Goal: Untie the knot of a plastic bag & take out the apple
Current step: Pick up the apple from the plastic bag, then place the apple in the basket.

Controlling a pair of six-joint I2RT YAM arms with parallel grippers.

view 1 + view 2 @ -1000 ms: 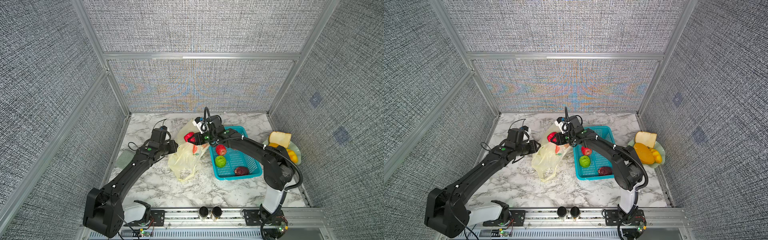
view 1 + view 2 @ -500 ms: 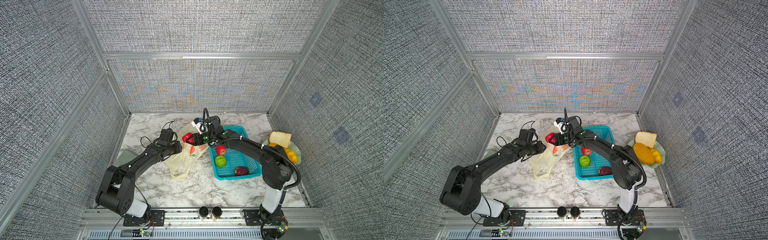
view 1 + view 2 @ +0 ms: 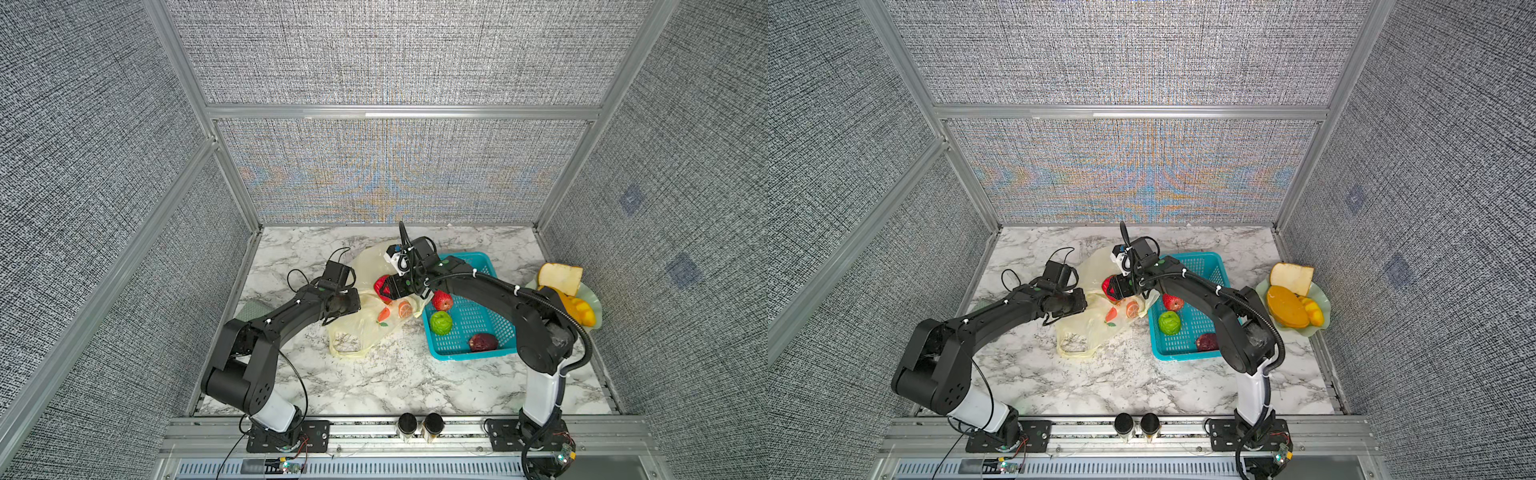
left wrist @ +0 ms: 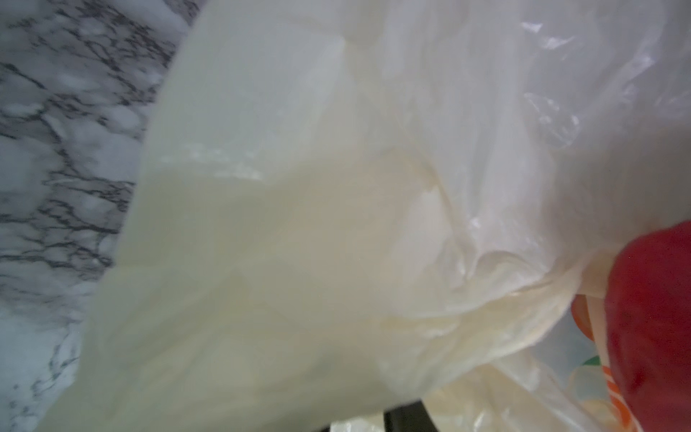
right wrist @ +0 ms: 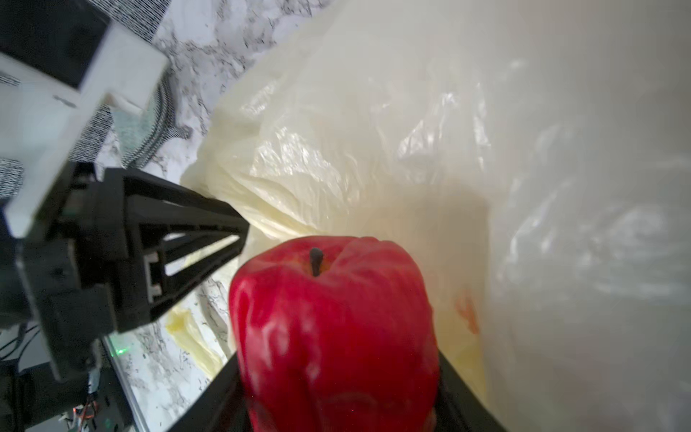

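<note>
plastic bag (image 3: pixel 365 328): sprawls on the marble (image 3: pixel 374 386), just beside my turquoise basket (image 3: pixel 469 354).
left gripper (image 5: pixel 241 233): pinching the bag's film.
right gripper (image 3: pixel 388 287): clamped round the apple (image 5: pixel 332 318), above the bag.
blocking me: film fills my left wrist view.

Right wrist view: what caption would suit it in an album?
Right gripper grips a red apple beside the crinkly pale yellow plastic bag; the left gripper reaches the bag's fold.
</note>
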